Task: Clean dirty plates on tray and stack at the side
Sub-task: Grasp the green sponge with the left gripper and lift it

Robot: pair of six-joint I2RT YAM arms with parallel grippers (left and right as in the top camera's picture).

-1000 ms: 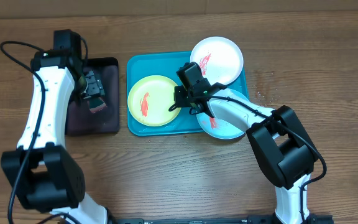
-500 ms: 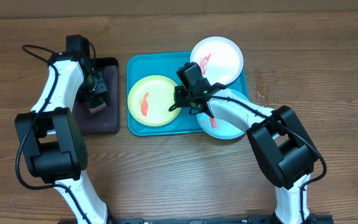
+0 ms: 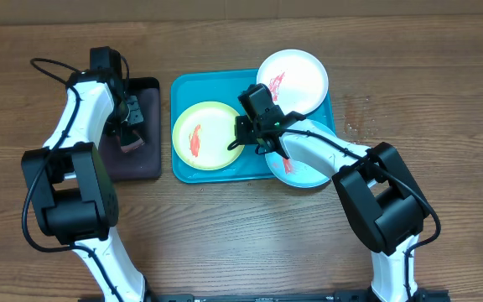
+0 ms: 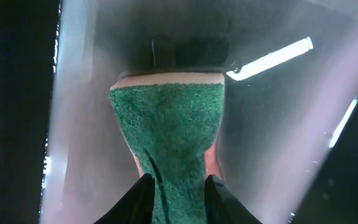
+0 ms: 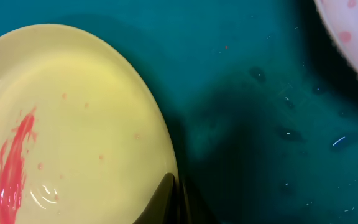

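The turquoise tray (image 3: 184, 87) holds three red-smeared plates: the lime-green plate (image 3: 208, 134) at its left, the white plate (image 3: 296, 80) at its far right corner, the mint-blue plate (image 3: 309, 172) at its near right, partly under the right arm. My right gripper (image 3: 240, 143) is shut on the lime-green plate's right rim (image 5: 163, 155), one finger on each side. My left gripper (image 3: 130, 134) is over the black tray (image 3: 145, 159), closing on a green sponge with a pink underside (image 4: 169, 124).
The black tray (image 4: 278, 124) lies left of the turquoise tray on the wooden table (image 3: 250, 226). A small wet stain (image 3: 355, 113) marks the wood right of the turquoise tray.
The left arm swung its elbow toward the table's far edge while its gripper stayed over the black tray at the sponge. The right arm and the plates have not moved.
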